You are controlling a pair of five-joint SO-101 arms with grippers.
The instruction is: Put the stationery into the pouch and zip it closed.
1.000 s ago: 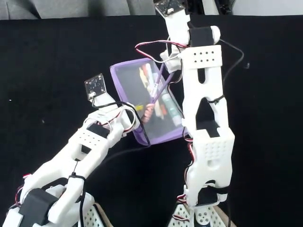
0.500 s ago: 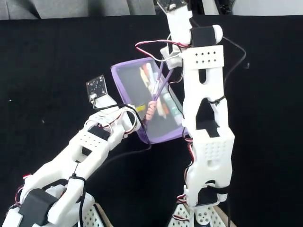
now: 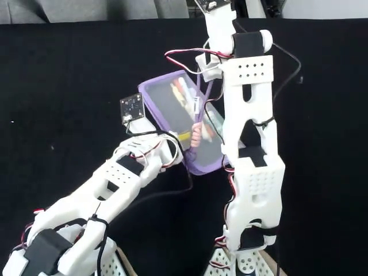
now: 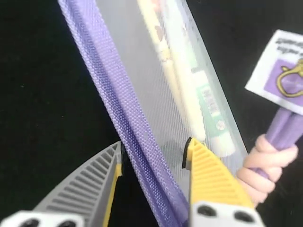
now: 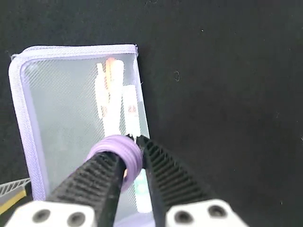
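Note:
A see-through pouch with purple edging lies tilted on the black table, pens and a glue stick inside it. My left gripper is at its near edge: in the left wrist view the grey and yellow fingers straddle the purple seam, part open. My right gripper hovers above the pouch's far side, shut on the purple strap loop. That strap hangs down across the pouch with a pink coil and a paper tag.
Black cloth covers the table all around the pouch. The right arm's white links stand tall just right of the pouch. Red and black cables loop near the right wrist.
My left gripper has moved right at the pouch's edge, so the pouch has shifted right and tilted more steeply. The strap now hangs straighter from the right gripper.

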